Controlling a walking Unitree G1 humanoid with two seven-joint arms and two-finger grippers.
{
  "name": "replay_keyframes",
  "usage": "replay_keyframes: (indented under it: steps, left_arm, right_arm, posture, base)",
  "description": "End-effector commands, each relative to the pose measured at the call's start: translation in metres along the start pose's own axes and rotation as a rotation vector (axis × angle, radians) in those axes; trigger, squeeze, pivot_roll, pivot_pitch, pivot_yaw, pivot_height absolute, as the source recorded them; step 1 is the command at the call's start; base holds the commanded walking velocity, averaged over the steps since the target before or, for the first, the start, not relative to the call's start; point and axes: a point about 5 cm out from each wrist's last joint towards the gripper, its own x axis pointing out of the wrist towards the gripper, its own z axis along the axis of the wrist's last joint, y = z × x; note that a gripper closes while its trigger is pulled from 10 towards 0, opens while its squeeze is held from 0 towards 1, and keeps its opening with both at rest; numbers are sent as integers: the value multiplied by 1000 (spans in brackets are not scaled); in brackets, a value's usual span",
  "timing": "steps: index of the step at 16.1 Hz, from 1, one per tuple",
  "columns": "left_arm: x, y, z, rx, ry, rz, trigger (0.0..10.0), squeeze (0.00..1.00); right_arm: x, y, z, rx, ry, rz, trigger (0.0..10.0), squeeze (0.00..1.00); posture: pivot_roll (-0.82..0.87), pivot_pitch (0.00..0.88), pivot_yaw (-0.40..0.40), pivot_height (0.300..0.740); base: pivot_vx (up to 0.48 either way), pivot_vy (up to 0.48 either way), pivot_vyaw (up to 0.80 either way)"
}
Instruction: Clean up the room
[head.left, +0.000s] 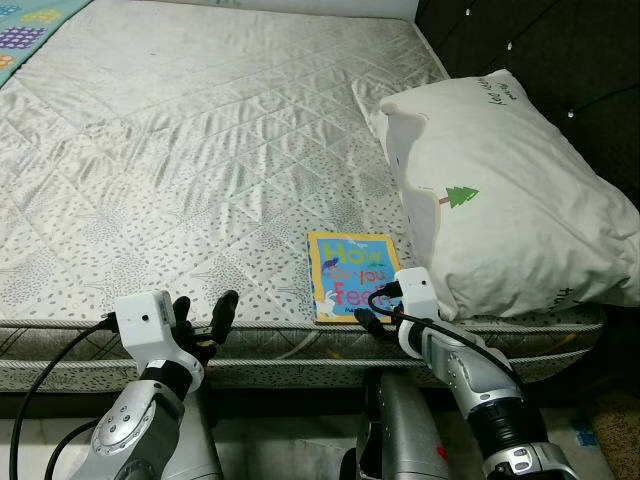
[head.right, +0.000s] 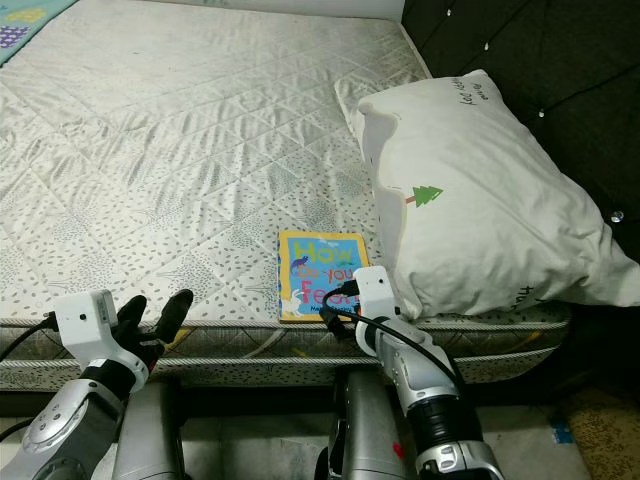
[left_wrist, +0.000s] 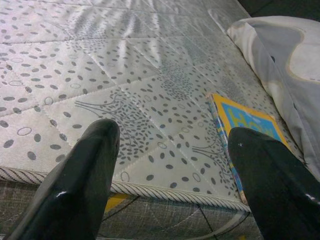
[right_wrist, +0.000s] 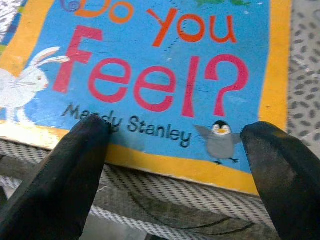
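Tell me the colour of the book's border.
Yellow-orange around the blue cover of the book; clearest in the right wrist view.

My right gripper (right_wrist: 172, 150) is low at the mattress edge with its fingers spread wide. My left gripper (head.left: 203, 318) is raised higher and farther left, fingers parted.
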Motion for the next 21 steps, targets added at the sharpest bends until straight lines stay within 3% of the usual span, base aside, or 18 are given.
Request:
replay_keyframes:
  steps: [1,4,8,21]
  left_arm:
    - [-1,-1,-2,2,9,-3,10000,0]
    - [0,-2,-2,3,9,-9,10000,0]
    - [0,0,-1,6,8,-4,10000,0]
    - [0,-1,-3,-1,19,-14,10000,0]
  right_arm:
    - [-1,-10,1,2,-4,-36,10000,0]
    - [1,-18,8,0,-39,-109,10000,0]
    - [-1,-30,-2,-26,13,-153,10000,0]
    - [-17,-33,-21,-3,121,-60,10000,0]
  posture:
    - [98,101,-92,514]
    - [97,99,-89,514]
    - [101,99,-93,514]
    - [93,98,-91,514]
  base:
    - [0,0,0]
    - [0,0,0]
    - [0,0,0]
    - [0,0,0]
